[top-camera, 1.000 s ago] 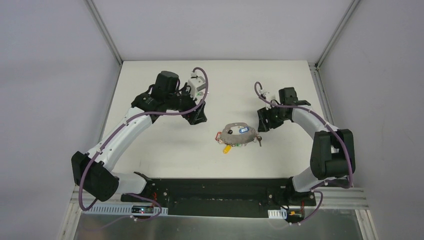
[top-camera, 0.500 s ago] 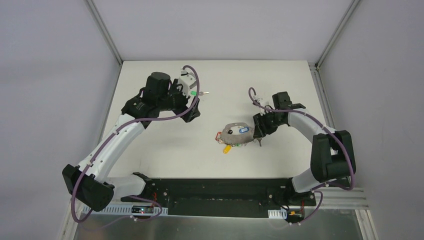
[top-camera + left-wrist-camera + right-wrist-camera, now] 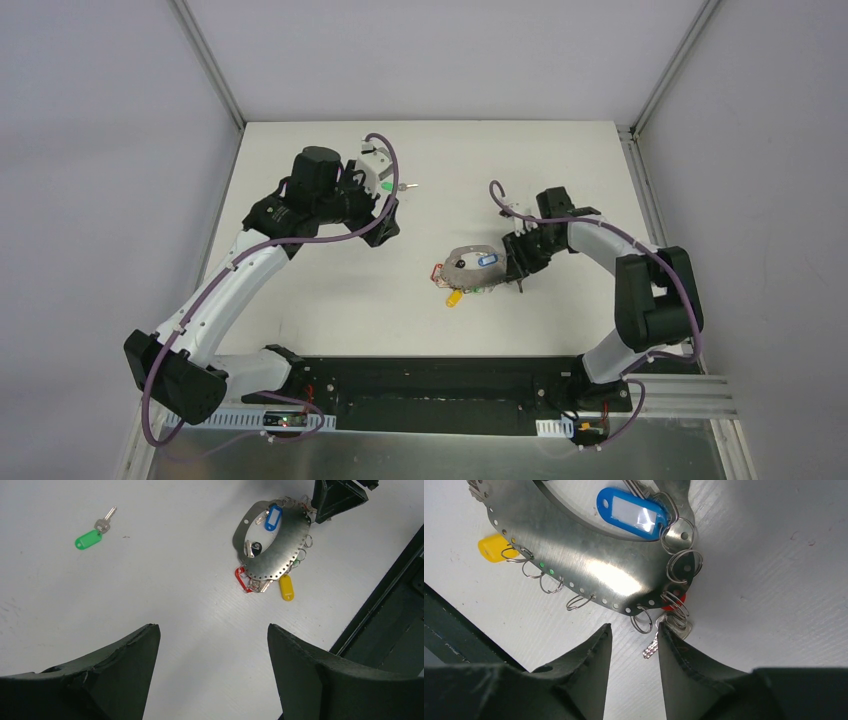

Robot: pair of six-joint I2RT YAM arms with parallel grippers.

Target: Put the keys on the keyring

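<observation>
Green-tagged key [image 3: 92, 535] lies loose well beyond the wide-open, empty left fingers [image 3: 125, 665], while half-open right fingers [image 3: 584, 670] straddle the keyring [image 3: 589, 570] at its rim, gripping nothing yet; likely next: pin it, then fetch that key.

No legible text, label, brand or number in any view

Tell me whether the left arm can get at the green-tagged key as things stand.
Probably yes. The green-tagged key lies alone on bare table ahead of the open left tool, with nothing between them; the keyring sits well aside.
</observation>
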